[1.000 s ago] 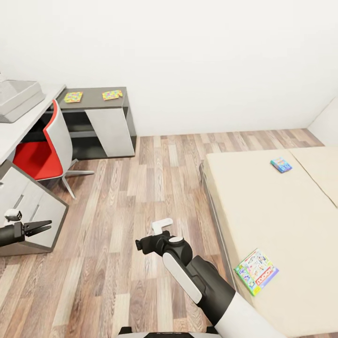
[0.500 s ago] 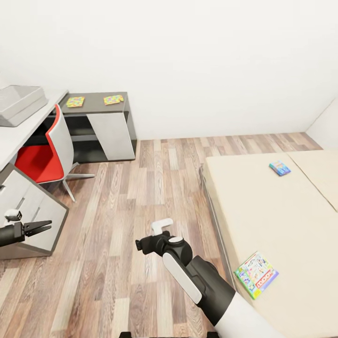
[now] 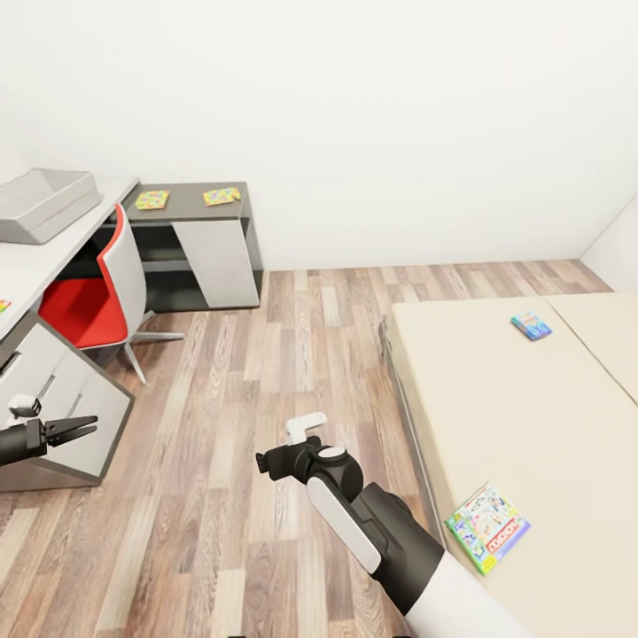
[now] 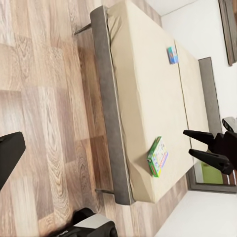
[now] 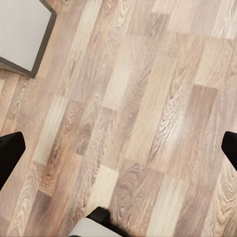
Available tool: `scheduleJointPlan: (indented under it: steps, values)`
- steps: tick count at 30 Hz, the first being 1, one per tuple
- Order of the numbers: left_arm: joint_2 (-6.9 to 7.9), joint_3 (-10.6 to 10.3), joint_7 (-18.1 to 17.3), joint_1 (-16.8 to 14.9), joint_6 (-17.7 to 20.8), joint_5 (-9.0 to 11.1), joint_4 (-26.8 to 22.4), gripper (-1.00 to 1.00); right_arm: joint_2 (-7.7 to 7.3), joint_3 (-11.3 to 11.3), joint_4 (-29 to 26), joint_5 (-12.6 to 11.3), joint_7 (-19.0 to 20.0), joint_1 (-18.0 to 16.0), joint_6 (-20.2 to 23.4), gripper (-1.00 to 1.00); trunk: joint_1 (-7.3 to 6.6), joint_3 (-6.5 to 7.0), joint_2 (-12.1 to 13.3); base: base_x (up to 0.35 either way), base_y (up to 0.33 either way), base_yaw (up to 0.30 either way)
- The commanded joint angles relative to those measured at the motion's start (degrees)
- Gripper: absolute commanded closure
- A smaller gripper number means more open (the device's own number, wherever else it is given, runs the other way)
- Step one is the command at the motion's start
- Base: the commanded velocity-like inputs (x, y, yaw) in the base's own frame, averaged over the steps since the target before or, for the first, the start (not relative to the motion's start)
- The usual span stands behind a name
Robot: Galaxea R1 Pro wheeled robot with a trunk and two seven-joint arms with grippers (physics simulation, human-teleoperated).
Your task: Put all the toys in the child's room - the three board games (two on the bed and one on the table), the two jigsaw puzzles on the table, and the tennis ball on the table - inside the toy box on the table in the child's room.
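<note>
The grey toy box (image 3: 44, 206) stands on the white desk (image 3: 35, 261) at the far left. Two colourful jigsaw puzzles (image 3: 151, 199) (image 3: 221, 196) lie on the dark side table (image 3: 190, 213). On the beige bed (image 3: 496, 416) a board game (image 3: 487, 527) rests near the front edge and a smaller one (image 3: 531, 325) lies farther back; both also appear in the left wrist view (image 4: 158, 156) (image 4: 172, 55). My left gripper (image 3: 89, 427) hangs open and empty beside the desk drawers. Over the wooden floor my right gripper (image 3: 262, 462) (image 4: 187, 142) is open and empty.
A red and white swivel chair (image 3: 93, 297) stands between the desk and the side table. A sliver of something colourful (image 3: 3, 306) sits at the desk's left edge. Wooden floor (image 3: 292, 354) runs between the desk and the bed. White walls close the room behind.
The whole head view has shifted, so the desk, side table and toy box sit further right and lower in the frame. Both arms hold the same pose.
</note>
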Motion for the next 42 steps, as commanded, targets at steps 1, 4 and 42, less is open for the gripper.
scheduleJointPlan:
  steps: [1,4,42]
  values:
    - [0.01,-0.04,-0.22,-0.06,0.61,-0.01,0.02,-1.0,0.0,0.08,-0.03,-0.62,-0.55,-0.06,0.11,-1.0,0.04,0.01,-0.1,0.0,0.0,0.07]
    - [0.01,-0.03,-0.22,-0.05,0.61,-0.01,0.02,-1.0,0.0,0.08,0.17,-0.59,-0.56,-0.05,0.11,-1.0,0.04,0.29,-0.1,0.0,0.0,0.071]
    - [-0.03,-0.01,-0.22,-0.08,0.61,0.0,0.11,-1.0,0.0,0.08,0.67,-0.53,-0.58,-0.05,0.11,-1.0,0.04,3.86,-0.1,0.0,0.0,0.077]
